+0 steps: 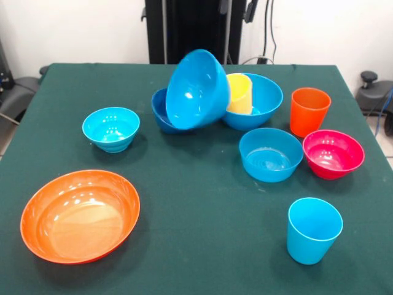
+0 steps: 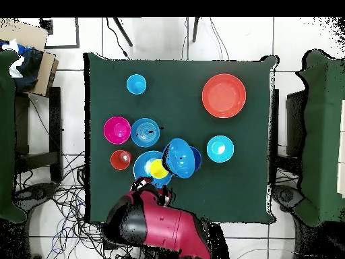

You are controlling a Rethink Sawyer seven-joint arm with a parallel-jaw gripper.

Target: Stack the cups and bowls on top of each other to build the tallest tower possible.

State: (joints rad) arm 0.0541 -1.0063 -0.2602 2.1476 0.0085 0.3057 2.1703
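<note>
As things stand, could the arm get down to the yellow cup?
Probably yes. The yellow cup stands upright in a large blue bowl, open from above. The tilted blue bowl leans close beside it, so the approach on that side looks tight.

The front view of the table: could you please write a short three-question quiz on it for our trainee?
1. True or false: the yellow cup stands inside a large blue bowl.
2. Which leans tilted on the small dark blue bowl? A wide orange bowl; B other large blue bowl; C magenta bowl.
3. How many cups stand outside any bowl?
Key: 1 true; 2 B; 3 two, the orange cup and the light blue cup.
</note>
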